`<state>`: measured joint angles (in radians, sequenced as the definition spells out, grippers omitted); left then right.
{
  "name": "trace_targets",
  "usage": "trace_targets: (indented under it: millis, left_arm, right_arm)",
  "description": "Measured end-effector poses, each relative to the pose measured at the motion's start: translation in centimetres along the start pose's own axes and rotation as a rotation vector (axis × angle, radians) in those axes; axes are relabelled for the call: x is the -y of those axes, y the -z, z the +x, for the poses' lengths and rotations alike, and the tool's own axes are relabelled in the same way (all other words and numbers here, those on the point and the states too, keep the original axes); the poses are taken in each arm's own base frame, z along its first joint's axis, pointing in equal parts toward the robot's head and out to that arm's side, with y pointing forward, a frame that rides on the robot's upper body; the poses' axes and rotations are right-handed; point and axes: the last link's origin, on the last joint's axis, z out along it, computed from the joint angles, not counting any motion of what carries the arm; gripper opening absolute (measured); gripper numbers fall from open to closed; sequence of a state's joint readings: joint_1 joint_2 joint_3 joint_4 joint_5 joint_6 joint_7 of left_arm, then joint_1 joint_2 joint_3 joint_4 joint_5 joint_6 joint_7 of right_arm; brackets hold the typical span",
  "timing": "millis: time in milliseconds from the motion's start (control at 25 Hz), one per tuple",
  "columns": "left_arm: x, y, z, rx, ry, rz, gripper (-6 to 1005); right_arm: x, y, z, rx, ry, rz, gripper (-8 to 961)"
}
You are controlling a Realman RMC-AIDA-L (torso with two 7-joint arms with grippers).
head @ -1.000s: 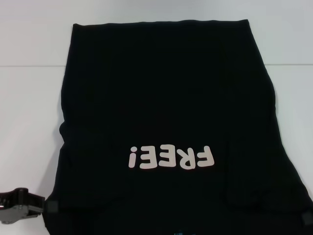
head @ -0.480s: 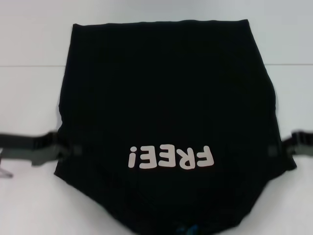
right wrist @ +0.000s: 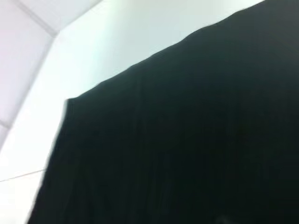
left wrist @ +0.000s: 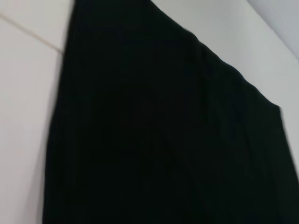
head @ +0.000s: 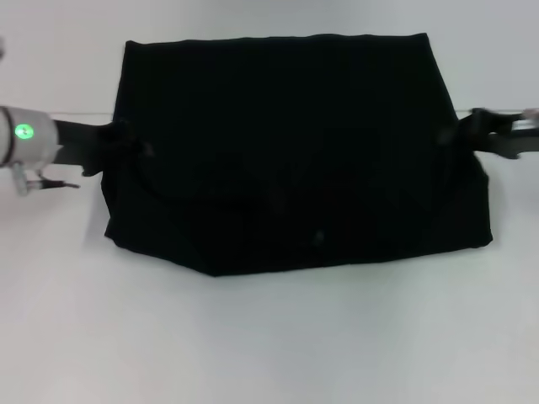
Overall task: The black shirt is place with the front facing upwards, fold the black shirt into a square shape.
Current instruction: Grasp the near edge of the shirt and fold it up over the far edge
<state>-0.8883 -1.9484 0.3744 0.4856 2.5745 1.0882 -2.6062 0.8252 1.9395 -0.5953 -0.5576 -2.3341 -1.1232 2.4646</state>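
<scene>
The large black soft-fabric shirt point(head: 295, 151) lies on the white desk point(head: 269, 337), towards its far edge and roughly centred between the left and right sides. The garment is doubled over itself: its far edge runs straight and parallel to the desk's far edge, while its near edge is an uneven fold that dips lowest left of centre. No lettering shows on the upper surface in the head view.

The left gripper point(head: 118, 145) is at the shirt's left edge, about midway between the far edge and the near fold, and appears to pinch the fabric there; the fingers merge with the dark cloth, so how far they are parted cannot be told. A silver wrist section with a green light point(head: 24, 132) sits behind it, over the desk's left side.

The right gripper point(head: 461, 130) is at the shirt's right edge, at a similar level, and likewise appears to hold the fabric; its opening cannot be told.

Both wrist views show only black cloth and white desk surface.
</scene>
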Motion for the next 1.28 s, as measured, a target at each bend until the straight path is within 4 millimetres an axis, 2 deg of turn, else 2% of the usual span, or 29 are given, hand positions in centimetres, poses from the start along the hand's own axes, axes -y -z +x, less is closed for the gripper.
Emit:
trace_targets:
  millis: [160, 320, 480, 680, 800, 920, 1280]
  left_arm:
    - [-0.5, -2.1, -0.5, -0.034, -0.043, 0.062, 3]
    - [-0.6, -3.0, -0.7, -0.070, -0.075, 0.107, 3]
    - [-0.9, -3.0, 0.1, -0.119, -0.053, 0.113, 3]
    - [-0.9, -2.4, 1.4, -0.179, -0.018, 0.125, 3]
    - [-1.0, -2.4, 1.9, -0.210, -0.012, 0.129, 3]
    - [-1.3, -2.8, 1.8, -0.215, -0.016, 0.132, 3]
    - [-2.6, -3.7, 1.7, -0.210, -0.063, 0.131, 2]
  right_arm:
    - [0.1, -3.4, 1.6, 0.035, 0.031, 0.072, 55]
    - [-0.3, -5.0, 2.0, 0.062, 0.098, 0.135, 55]
    - [-0.7, -5.2, 1.0, 0.092, 0.128, 0.161, 55]
    - [-0.8, -4.4, -1.7, 0.178, 0.141, 0.201, 55]
    - [-0.8, -4.3, -2.6, 0.215, 0.160, 0.231, 56]
    - [-1.1, -4.5, -3.1, 0.231, 0.187, 0.253, 57]
    - [-2.3, -6.0, -2.7, 0.234, 0.257, 0.285, 64]
